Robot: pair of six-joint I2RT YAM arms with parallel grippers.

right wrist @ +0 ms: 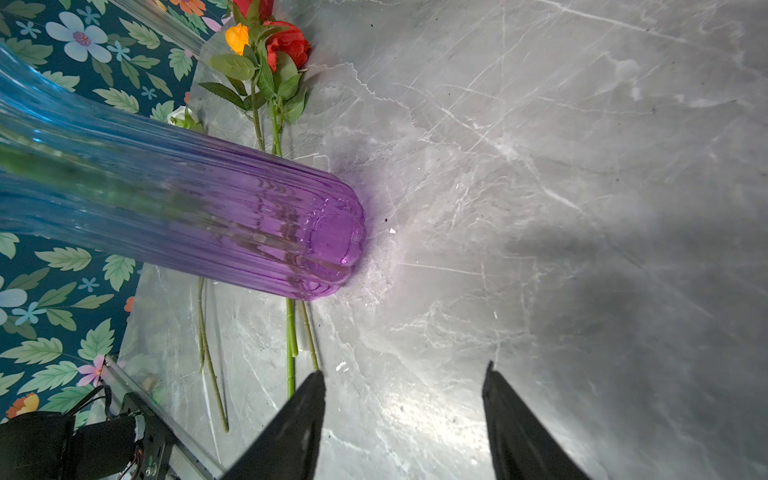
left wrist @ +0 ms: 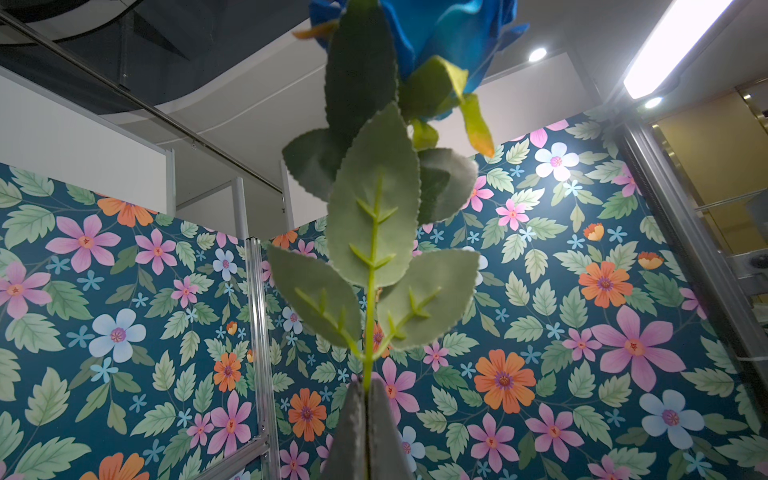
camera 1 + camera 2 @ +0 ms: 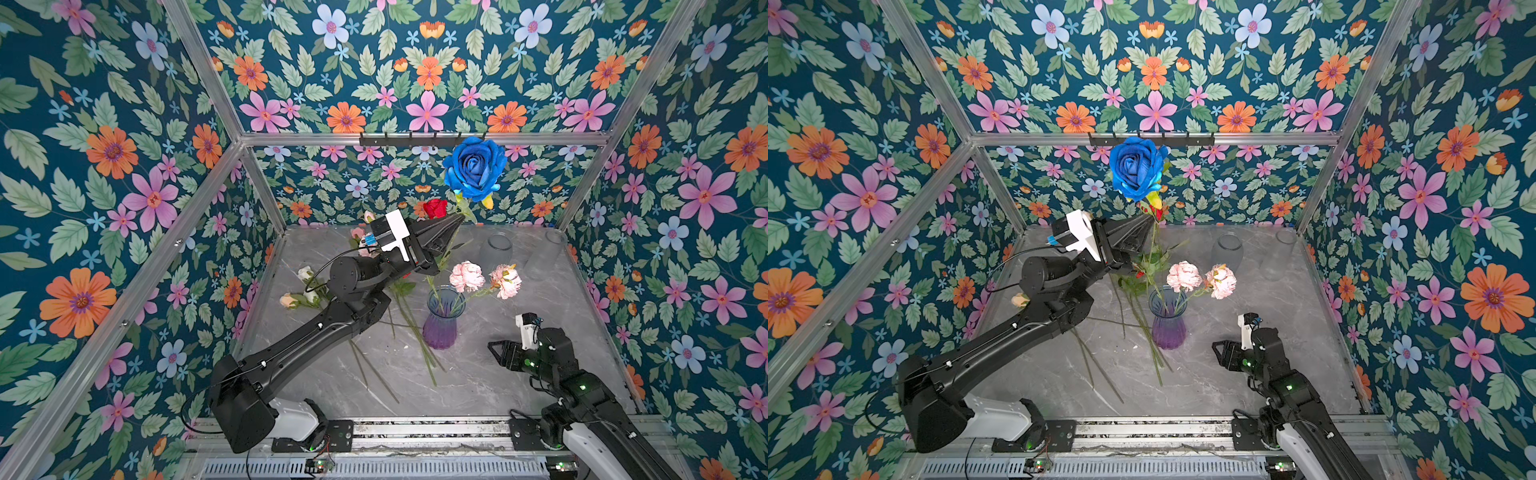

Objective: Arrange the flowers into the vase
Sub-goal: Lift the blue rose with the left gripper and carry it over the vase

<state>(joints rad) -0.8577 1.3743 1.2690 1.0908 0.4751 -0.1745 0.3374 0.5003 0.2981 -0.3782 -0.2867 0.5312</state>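
The blue rose (image 3: 475,172) is aloft, bloom uppermost, well above the grey marble tabletop (image 3: 519,374) and behind the purple ribbed vase (image 3: 442,320); its stem is pinched below the leaves by the left gripper (image 3: 458,219), whose jaws the left wrist view shows pressed together on it; whether the stem's lower end has reached the vase mouth I cannot tell. Two pink carnations (image 3: 467,276) already stand in the vase, leaning rightward; I judge the job to be in its early part, since a red rose (image 3: 435,208), a white rose (image 3: 305,273), a cream rose (image 3: 288,300) and several other stems lie on the tabletop left of and behind the vase, some hidden under the arm. The left arm stretches long and diagonal from its base, wrist raised; the right gripper (image 3: 494,353) sits low, near the vase on its right, jaws apart and empty, pointed toward the vase's base.
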